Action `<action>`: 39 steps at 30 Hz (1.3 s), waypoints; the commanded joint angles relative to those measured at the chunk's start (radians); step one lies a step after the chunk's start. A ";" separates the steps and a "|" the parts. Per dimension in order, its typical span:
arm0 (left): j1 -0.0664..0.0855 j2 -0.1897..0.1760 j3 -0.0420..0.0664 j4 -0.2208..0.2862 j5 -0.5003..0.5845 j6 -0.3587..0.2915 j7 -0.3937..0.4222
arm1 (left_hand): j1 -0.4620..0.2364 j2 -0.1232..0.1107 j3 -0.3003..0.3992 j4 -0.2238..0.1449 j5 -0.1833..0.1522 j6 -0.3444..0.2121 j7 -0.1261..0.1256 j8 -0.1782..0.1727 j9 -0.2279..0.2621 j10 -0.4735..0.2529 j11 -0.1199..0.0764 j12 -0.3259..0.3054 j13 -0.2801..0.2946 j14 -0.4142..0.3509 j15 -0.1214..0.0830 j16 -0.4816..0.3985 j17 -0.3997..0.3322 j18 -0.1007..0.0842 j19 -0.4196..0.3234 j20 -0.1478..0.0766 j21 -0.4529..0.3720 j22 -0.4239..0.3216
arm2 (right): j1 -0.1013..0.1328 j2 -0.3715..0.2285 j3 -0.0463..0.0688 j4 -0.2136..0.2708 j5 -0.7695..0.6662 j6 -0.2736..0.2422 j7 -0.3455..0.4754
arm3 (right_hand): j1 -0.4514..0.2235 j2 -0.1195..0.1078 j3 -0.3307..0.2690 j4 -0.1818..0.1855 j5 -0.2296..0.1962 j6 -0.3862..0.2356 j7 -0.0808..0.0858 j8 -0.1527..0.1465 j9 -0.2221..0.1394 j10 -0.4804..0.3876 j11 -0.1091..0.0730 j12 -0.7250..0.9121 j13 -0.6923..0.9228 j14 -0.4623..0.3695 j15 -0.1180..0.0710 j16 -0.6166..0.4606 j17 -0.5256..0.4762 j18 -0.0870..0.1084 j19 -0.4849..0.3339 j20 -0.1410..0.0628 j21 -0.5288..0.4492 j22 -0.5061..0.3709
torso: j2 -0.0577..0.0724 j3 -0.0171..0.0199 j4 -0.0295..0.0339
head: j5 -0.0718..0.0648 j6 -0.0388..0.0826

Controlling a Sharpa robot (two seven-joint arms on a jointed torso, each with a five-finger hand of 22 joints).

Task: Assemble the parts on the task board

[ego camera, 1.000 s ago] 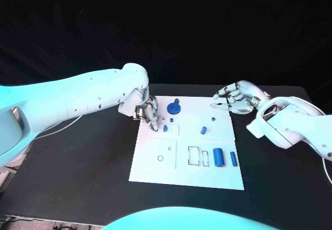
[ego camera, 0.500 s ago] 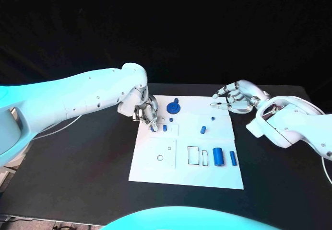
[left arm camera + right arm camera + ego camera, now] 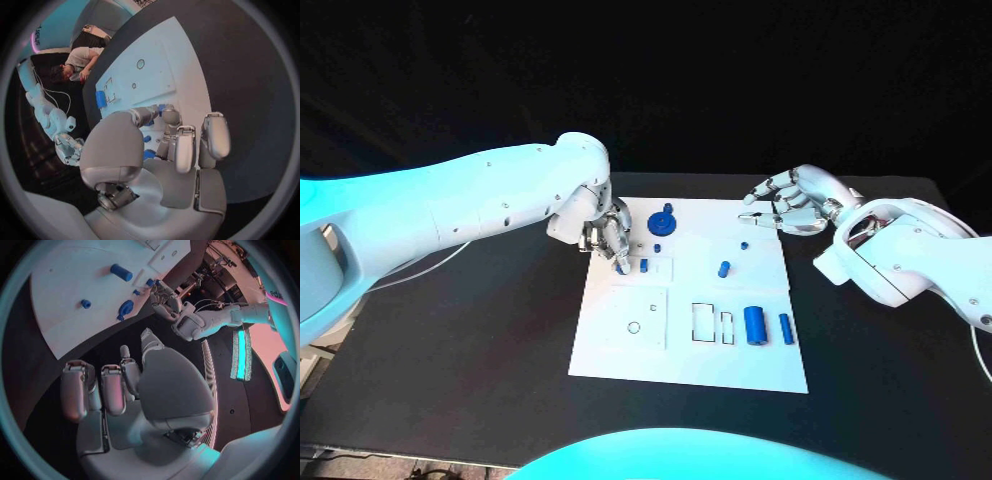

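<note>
Board (image 3: 733,370), a white plate, lay in the middle of the black table (image 3: 459,340), with blue parts spread over it. Near its far edge sat a round part (image 3: 664,224) with a knob. Toward the right were two small pegs, one (image 3: 744,243) farther off and one (image 3: 724,269) nearer. In the nearer right area a thick cylinder (image 3: 756,327) lay beside a thinner one (image 3: 786,330), close to two outlined slots (image 3: 711,326).

Left hand (image 3: 603,235) was down at the board's far-left corner, fingers pointing at the plate. A small blue part (image 3: 620,266) showed at its fingertips, with another peg (image 3: 643,266) just beside it in an outlined square. From the left wrist view, blue pieces (image 3: 147,139) sat between the curled fingers, yet whether the hand actually gripped one could not be told.

Right hand (image 3: 790,205) hovered off the board's far-right corner, over the table, fingers loosely curled and apart, holding nothing. The right wrist view showed it (image 3: 119,390) clear of the plate's edge.
</note>
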 commanded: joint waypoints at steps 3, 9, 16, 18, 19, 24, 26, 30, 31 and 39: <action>-0.009 -0.003 -0.001 0.014 -0.038 -0.046 -0.005 | 0.010 0.002 0.171 -0.175 0.005 0.006 -0.001 0.000 0.001 0.008 -0.002 0.006 0.001 0.103 0.005 0.006 0.256 0.007 -0.003 0.001 0.003 -0.002 | 0.000 0.000 0.000 0.001 -0.017 0.009 -0.003 | 0.010 0.003 -0.004 -0.003 0.004 -0.006 0.000 0.005 -0.001 0.002 -0.001 0.005 0.075 0.055 0.000 -0.003 0.060 0.011 0.031 0.001 -0.001 0.157 | 0.000 -0.0002 -0.0001 | -0.001 -0.003; -0.013 -0.006 -0.002 0.018 -0.064 -0.076 -0.008 | 0.009 0.002 0.172 -0.175 0.006 0.007 -0.001 -0.001 0.000 0.009 -0.002 0.007 0.002 0.103 0.005 0.006 0.256 0.007 -0.002 0.001 0.003 0.000 | 0.000 -0.001 0.000 0.002 -0.018 0.009 -0.003 | 0.010 0.003 -0.004 -0.003 0.004 -0.006 0.000 0.005 -0.001 0.002 -0.001 0.005 0.075 0.055 0.000 -0.003 0.060 0.011 0.031 0.001 -0.001 0.157 | 0.000 0.0001 -0.0008 | -0.001 -0.003; -0.014 -0.008 -0.002 0.021 -0.075 -0.089 -0.008 | 0.009 0.002 0.171 -0.175 0.007 0.008 -0.001 -0.002 0.000 0.010 -0.002 0.006 0.002 0.103 0.005 0.006 0.256 0.007 -0.001 0.001 0.004 0.000 | 0.000 -0.001 0.000 0.002 -0.018 0.009 -0.002 | 0.010 0.003 -0.004 -0.003 0.004 -0.006 0.000 0.005 -0.001 0.002 -0.001 0.005 0.075 0.055 0.000 -0.003 0.060 0.011 0.031 0.001 -0.001 0.157 | 0.000 0.0006 -0.0005 | -0.001 -0.004; -0.015 -0.009 -0.002 0.021 -0.077 -0.091 -0.008 | 0.009 0.002 0.171 -0.175 0.007 0.008 -0.001 -0.002 0.000 0.010 -0.002 0.006 0.002 0.103 0.005 0.006 0.256 0.007 -0.002 0.001 0.003 -0.001 | 0.000 -0.001 0.000 0.002 -0.018 0.008 -0.002 | 0.010 0.003 -0.004 -0.003 0.004 -0.006 0.000 0.005 -0.001 0.002 -0.001 0.005 0.075 0.055 0.000 -0.003 0.060 0.011 0.031 0.001 -0.001 0.157 | 0.000 0.0005 -0.0007 | -0.001 -0.003; -0.015 -0.009 -0.002 0.021 -0.077 -0.092 -0.008 | 0.009 0.002 0.171 -0.175 0.007 0.008 -0.001 -0.002 0.000 0.010 -0.002 0.006 0.002 0.103 0.005 0.006 0.256 0.007 -0.002 0.001 0.003 -0.001 | 0.000 -0.001 0.000 0.002 -0.018 0.008 -0.002 | 0.010 0.003 -0.004 -0.003 0.004 -0.006 0.000 0.005 -0.001 0.002 -0.001 0.005 0.075 0.055 0.000 -0.003 0.060 0.011 0.031 0.001 -0.001 0.157 | 0.000 0.0007 -0.0009 | -0.001 -0.003; -0.015 -0.011 -0.002 0.022 -0.077 -0.091 -0.009 | 0.009 0.002 0.171 -0.174 0.007 0.009 -0.001 -0.002 0.000 0.011 -0.002 0.007 0.004 0.103 0.005 0.006 0.257 0.007 -0.001 0.001 0.004 0.000 | -0.001 -0.002 0.000 0.002 -0.018 0.008 -0.002 | 0.010 0.003 -0.004 -0.003 0.004 -0.006 0.000 0.005 -0.001 0.002 -0.001 0.005 0.075 0.055 0.000 -0.003 0.060 0.011 0.031 0.001 -0.001 0.157 | 0.000 0.0006 -0.0005 | -0.001 -0.003; -0.015 -0.012 -0.002 0.023 -0.072 -0.088 -0.009 | 0.009 0.002 0.171 -0.174 0.007 0.009 -0.001 -0.002 0.000 0.011 -0.002 0.007 0.004 0.103 0.005 0.006 0.257 0.007 -0.001 0.001 0.004 0.000 | -0.001 -0.002 0.000 0.002 -0.018 0.009 -0.002 | 0.010 0.002 -0.004 -0.002 0.004 -0.006 0.000 0.005 -0.002 0.002 -0.001 0.005 0.074 0.055 0.000 -0.004 0.060 0.011 0.031 0.001 -0.002 0.156 | 0.000 0.0006 -0.0004 | -0.002 -0.003; -0.015 -0.019 -0.002 0.029 -0.052 -0.084 -0.008 | 0.009 0.002 0.171 -0.174 0.008 0.009 -0.001 -0.003 -0.001 0.011 -0.002 0.007 0.003 0.103 0.005 0.006 0.257 0.007 -0.001 0.001 0.003 0.000 | -0.001 -0.003 0.000 0.002 -0.018 0.009 -0.002 | 0.010 0.002 -0.004 -0.002 0.004 -0.006 0.000 0.005 -0.002 0.002 -0.001 0.005 0.074 0.055 0.000 -0.004 0.060 0.011 0.031 0.001 -0.002 0.156 | 0.001 0.0007 -0.0014 | -0.001 -0.001; -0.015 -0.022 -0.002 0.031 -0.048 -0.085 -0.008 | 0.009 0.002 0.171 -0.174 0.008 0.009 -0.001 -0.003 -0.001 0.011 -0.002 0.007 0.003 0.103 0.005 0.006 0.257 0.007 -0.001 0.001 0.003 0.000 | -0.001 -0.003 0.000 0.002 -0.018 0.009 -0.002 | 0.010 0.002 -0.004 -0.002 0.004 -0.006 0.000 0.005 -0.002 0.002 -0.001 0.005 0.074 0.055 0.000 -0.004 0.060 0.011 0.031 0.001 -0.002 0.156 | 0.001 0.0005 -0.0016 | -0.001 -0.001; -0.016 -0.075 0.008 0.082 -0.016 -0.148 0.013 | 0.009 0.002 0.172 -0.175 0.009 0.012 -0.002 -0.004 -0.001 0.015 -0.003 0.010 0.008 0.104 0.004 0.007 0.259 0.006 0.001 0.001 0.005 0.003 | -0.001 -0.006 0.000 0.004 -0.018 0.009 -0.002 | 0.010 0.002 -0.004 -0.002 0.004 -0.006 0.000 0.005 -0.002 0.002 -0.001 0.005 0.074 0.055 0.000 -0.004 0.060 0.011 0.031 0.001 -0.002 0.156 | 0.001 0.0008 -0.0016 | -0.005 -0.003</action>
